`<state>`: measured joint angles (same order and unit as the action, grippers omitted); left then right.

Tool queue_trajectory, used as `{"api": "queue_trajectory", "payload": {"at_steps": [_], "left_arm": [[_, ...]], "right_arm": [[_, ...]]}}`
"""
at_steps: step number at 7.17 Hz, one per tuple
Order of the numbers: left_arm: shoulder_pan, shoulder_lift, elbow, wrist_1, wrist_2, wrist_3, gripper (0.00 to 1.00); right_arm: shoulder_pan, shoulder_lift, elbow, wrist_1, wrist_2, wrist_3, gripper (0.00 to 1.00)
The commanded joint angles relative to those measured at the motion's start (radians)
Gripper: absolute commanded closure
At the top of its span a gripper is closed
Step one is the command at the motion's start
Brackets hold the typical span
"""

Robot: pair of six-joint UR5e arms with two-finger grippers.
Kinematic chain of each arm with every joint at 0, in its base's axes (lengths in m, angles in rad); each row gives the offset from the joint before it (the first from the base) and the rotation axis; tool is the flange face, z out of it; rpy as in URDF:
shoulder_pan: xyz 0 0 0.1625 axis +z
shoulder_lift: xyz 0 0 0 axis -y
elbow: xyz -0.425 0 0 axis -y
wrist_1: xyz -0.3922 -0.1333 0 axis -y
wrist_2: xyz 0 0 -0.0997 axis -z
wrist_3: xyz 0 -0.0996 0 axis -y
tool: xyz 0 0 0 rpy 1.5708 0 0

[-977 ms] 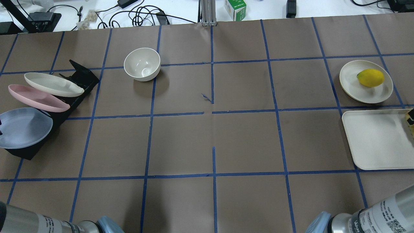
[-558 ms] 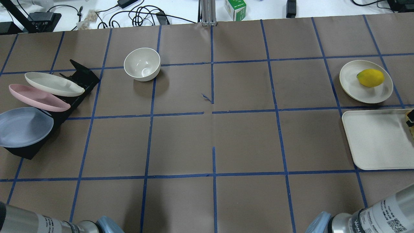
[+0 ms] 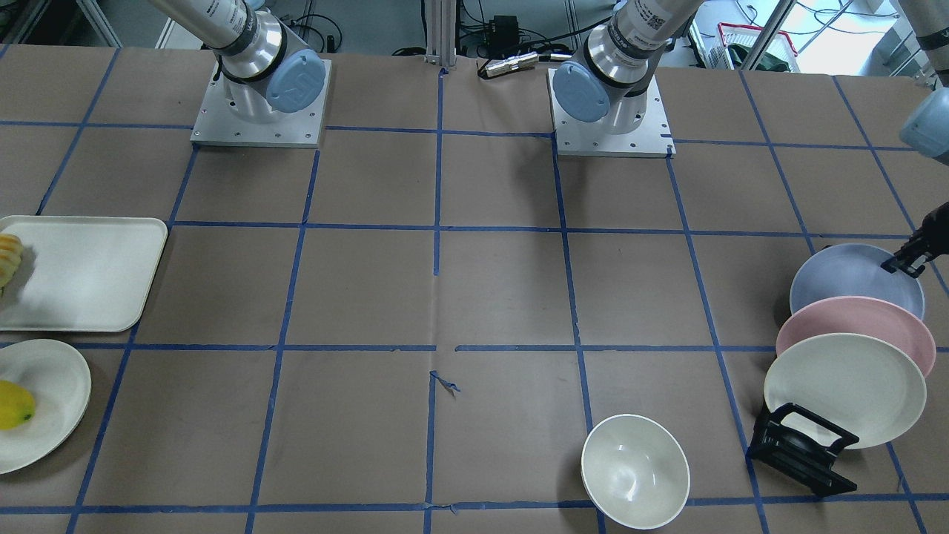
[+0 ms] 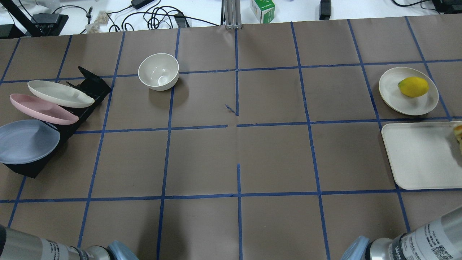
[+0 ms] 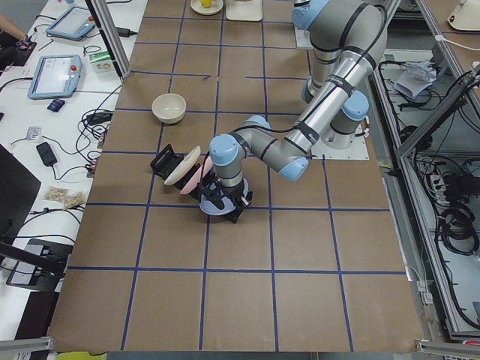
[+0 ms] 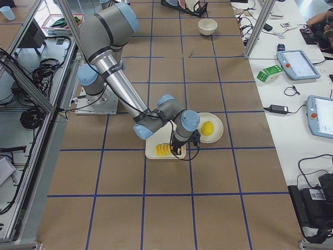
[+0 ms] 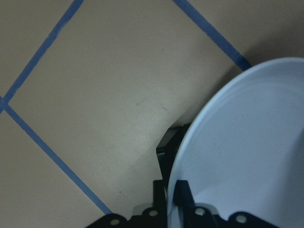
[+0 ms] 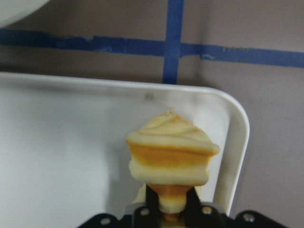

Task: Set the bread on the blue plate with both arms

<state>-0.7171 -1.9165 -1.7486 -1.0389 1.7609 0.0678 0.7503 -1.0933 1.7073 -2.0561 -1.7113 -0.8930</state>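
Observation:
The blue plate [image 3: 845, 278] leans in a black rack at the table's left end; it also shows in the overhead view [image 4: 25, 141] and the left wrist view [image 7: 247, 142]. My left gripper [image 3: 906, 261] is shut on its rim, one finger on each side [image 7: 169, 190]. The bread [image 8: 168, 152] is a ribbed golden loaf, seen end-on in my right gripper [image 8: 171, 202], which is shut on it over the far right edge of a cream tray [image 4: 415, 155]. Only the loaf's tip shows in the overhead view [image 4: 459, 134] and the front view [image 3: 7, 256].
A pink plate [image 3: 852, 326] and a cream plate [image 3: 845, 389] lean in the same black rack [image 3: 801, 449]. A white bowl [image 4: 158, 71] stands at the back left. A yellow fruit [image 4: 413, 86] lies on a cream plate [image 4: 391, 90] beyond the tray.
The black tip of my right gripper has left the overhead view's right edge, and the bread's end shows there instead. The left fingertip at the left edge has gone from view.

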Motion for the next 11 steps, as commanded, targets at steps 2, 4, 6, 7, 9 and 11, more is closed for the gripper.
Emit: {"api": "queue_trajectory", "payload": {"at_steps": [2, 4, 6, 7, 9, 11], "left_arm": [[0.005, 0.024, 0.072, -0.148, 0.002, 0.001, 1.0], [0.007, 0.042, 0.104, -0.23, 0.003, 0.001, 1.0], [0.033, 0.105, 0.145, -0.451, 0.054, 0.0, 1.0], [0.042, 0.146, 0.162, -0.618, 0.096, 0.0, 1.0], [0.027, 0.264, 0.167, -0.943, 0.089, -0.072, 1.0], [-0.055, 0.332, 0.127, -0.993, -0.096, -0.077, 1.0]], "right_arm": [[0.027, -0.127, -0.015, 0.124, 0.013, 0.009, 1.0], [0.111, -0.207, -0.034, 0.219, 0.013, 0.09, 1.0], [0.217, -0.282, -0.083, 0.365, 0.016, 0.27, 1.0], [0.275, -0.289, -0.112, 0.417, 0.028, 0.322, 1.0], [0.34, -0.292, -0.164, 0.515, 0.08, 0.42, 1.0], [0.421, -0.292, -0.202, 0.569, 0.11, 0.544, 1.0]]}}
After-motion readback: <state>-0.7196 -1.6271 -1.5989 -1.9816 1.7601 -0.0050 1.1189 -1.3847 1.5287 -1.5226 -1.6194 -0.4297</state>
